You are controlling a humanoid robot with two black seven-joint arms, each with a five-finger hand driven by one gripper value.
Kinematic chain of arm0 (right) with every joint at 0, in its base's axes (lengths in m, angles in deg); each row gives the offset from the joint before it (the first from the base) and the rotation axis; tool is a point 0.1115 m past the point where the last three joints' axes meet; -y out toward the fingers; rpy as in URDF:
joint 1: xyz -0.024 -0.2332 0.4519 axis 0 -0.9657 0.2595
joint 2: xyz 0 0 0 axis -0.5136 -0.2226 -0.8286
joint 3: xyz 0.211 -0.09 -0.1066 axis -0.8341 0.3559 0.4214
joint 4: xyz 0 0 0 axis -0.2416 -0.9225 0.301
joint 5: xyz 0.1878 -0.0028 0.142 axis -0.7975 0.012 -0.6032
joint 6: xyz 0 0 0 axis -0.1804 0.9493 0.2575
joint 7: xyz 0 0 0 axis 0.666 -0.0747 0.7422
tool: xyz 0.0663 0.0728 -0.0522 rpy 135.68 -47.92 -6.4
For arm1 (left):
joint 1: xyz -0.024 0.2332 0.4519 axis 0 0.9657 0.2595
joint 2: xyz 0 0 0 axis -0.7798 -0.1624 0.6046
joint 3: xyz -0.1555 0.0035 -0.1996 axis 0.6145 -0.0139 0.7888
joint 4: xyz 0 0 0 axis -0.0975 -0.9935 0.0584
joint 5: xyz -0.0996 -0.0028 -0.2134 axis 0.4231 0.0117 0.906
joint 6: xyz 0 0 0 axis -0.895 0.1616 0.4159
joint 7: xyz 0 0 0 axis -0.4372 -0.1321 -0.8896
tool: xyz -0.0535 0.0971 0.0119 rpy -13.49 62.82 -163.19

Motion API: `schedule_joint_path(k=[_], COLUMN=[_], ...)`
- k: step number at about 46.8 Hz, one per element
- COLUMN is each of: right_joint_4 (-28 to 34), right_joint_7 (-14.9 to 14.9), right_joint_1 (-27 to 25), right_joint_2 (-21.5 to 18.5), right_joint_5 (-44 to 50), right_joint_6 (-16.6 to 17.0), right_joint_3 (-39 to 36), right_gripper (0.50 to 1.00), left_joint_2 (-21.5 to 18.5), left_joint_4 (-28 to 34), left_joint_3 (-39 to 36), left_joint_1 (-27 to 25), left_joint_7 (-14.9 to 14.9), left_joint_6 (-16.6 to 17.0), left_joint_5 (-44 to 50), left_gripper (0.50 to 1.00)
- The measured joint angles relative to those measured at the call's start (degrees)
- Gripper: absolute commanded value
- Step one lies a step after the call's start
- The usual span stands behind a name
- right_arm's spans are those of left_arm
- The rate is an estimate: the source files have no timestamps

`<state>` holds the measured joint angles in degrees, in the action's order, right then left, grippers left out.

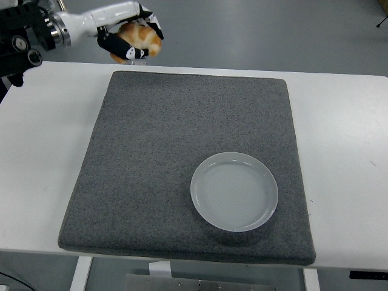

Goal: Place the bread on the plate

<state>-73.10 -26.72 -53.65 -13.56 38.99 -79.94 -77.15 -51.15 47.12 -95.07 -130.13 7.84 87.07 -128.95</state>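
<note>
- Bread roll [140, 37]: is being held high beyond the far-left corner of the grey mat [151, 139], wrapped by the left hand [130, 37], fingers [121, 43] curled around it.
- Handling: judged light, soft, crushable; being gripped around its middle.
- Plate [234, 191]: is lying empty on the mat, well apart.
- Worktop [345, 133]: white, flat.

We see a white table [345, 121]. A grey mat [157, 157] lies flat on it. A pale plate [234, 191] sits on the mat.
</note>
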Motion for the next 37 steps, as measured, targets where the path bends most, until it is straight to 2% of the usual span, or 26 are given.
schedule_joint_path(k=[5,16,30,37], right_joint_4=[0.00,0.00,0.00,0.00], right_joint_7=[0.01,0.00,0.03,0.02], right_joint_1=[0.00,-0.01,0.00,-0.01], right_joint_2=[0.00,0.00,0.00,0.00], right_joint_5=[0.00,-0.01,-0.05,-0.09], right_joint_6=[0.00,0.00,0.00,0.00], right_joint_3=[0.00,0.00,0.09,0.10], right_gripper=[0.930,0.930,0.930,0.930], left_joint_2=[-0.10,1.17,6.79,10.86], left_joint_4=[-0.05,0.48,4.10,6.18], left_joint_3=[0.04,0.31,0.34,0.34], left_joint_1=[-2.61,-5.76,-9.23,-10.26], left_joint_7=[0.01,0.26,0.62,0.69], left_joint_6=[-0.94,-0.61,0.49,1.71], left_joint_5=[0.00,0.00,0.00,0.00], left_gripper=[0.500,0.500,0.500,0.500])
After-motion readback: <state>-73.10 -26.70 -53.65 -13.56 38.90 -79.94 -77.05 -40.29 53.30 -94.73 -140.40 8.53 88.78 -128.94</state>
